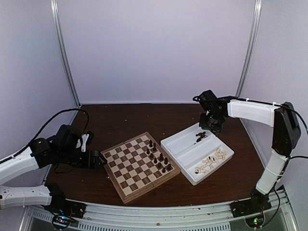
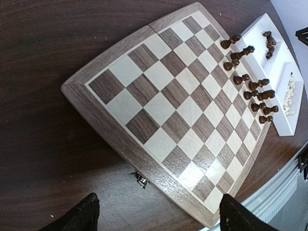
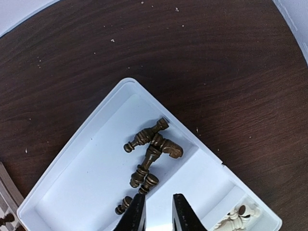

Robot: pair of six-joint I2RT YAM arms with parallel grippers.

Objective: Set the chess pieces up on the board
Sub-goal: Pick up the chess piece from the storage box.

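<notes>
The chess pieces (image 1: 158, 156) already placed stand upright in two short rows along the right side of the board (image 1: 130, 168), which sits askew near the middle of the desk (image 1: 125, 120), one corner toward the near edge. The left wrist view separates these pieces (image 2: 250, 86) and shows a small metal clasp (image 2: 139, 179) on the board's edge.

More dark pieces (image 3: 149, 154) lie on their sides in the far compartment of the white tray (image 3: 96, 183), long axes mostly slanting alike; from above they are one dark clump. Cream pieces (image 1: 211, 162) fill the near compartment.

The right tool (image 3: 156, 216) hangs over the dark clump, fingers narrowly apart, gripping nothing. The left tool (image 2: 159, 216) gapes wide at the board's left corner.
</notes>
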